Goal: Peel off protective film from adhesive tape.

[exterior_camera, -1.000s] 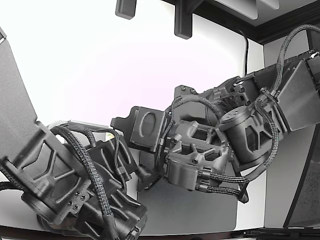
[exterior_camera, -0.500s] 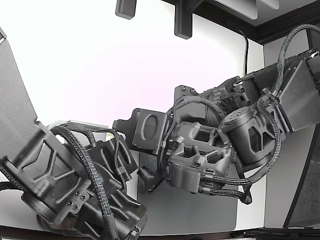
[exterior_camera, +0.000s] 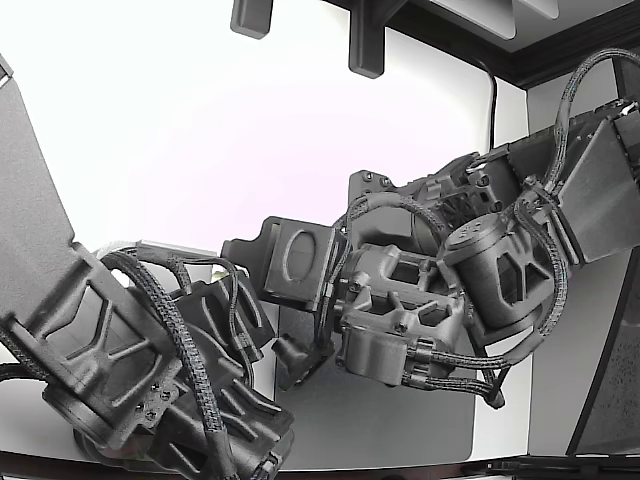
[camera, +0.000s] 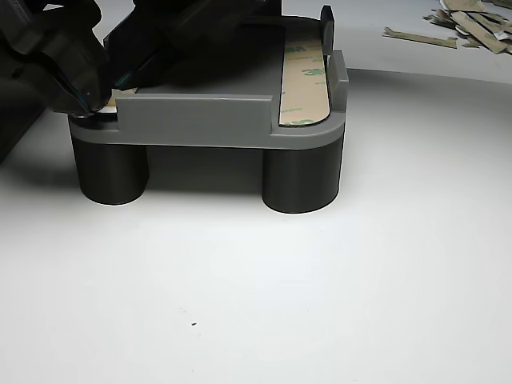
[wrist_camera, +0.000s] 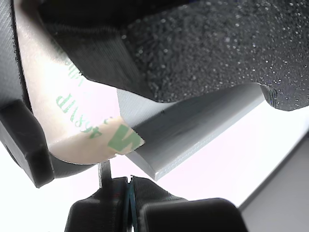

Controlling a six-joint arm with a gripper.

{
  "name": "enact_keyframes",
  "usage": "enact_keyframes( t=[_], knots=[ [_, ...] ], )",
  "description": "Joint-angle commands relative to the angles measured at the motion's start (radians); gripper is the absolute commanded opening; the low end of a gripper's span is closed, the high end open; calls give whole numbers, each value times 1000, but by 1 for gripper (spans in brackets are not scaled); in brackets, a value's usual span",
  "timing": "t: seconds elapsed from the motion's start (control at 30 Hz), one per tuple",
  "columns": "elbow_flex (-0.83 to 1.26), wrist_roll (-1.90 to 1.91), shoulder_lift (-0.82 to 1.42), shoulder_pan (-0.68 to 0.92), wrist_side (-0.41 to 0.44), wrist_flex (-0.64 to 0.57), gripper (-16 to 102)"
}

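In the other view a grey fixture point(camera: 200, 120) stands on two black round legs. A tape strip under tan film printed with green 3M marks point(camera: 304, 80) lies along its right side. My gripper point(camera: 94, 100) is at the fixture's left end, on the end of a second tan strip point(camera: 122, 94). In the wrist view that film point(wrist_camera: 72, 111) curves up beside the grey part point(wrist_camera: 193, 130). The black fingertips point(wrist_camera: 159, 208) are pressed together just below its rounded end, with a thin sliver point(wrist_camera: 104, 171) running into them. In the exterior view my gripper point(exterior_camera: 300, 358) is low between the two arms.
A second dark arm point(exterior_camera: 130, 370) fills the exterior view's lower left, close to my wrist point(exterior_camera: 400, 310). A pile of peeled film strips point(camera: 472, 24) lies at the back right of the white table point(camera: 320, 304) in the other view.
In the exterior view my wrist has sunk slightly and shifted a little to the right. The fingers have stayed low at the same spot, and the other arm has not moved.
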Motion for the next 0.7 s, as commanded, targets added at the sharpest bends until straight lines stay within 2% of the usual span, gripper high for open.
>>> enact_keyframes(
  t=[0.0, 0.67],
  knots=[
    [-18, 2, 20, -6, 3, -9, -11],
    [-55, 26, 2, 11, 6, 37, -11]
  ],
)
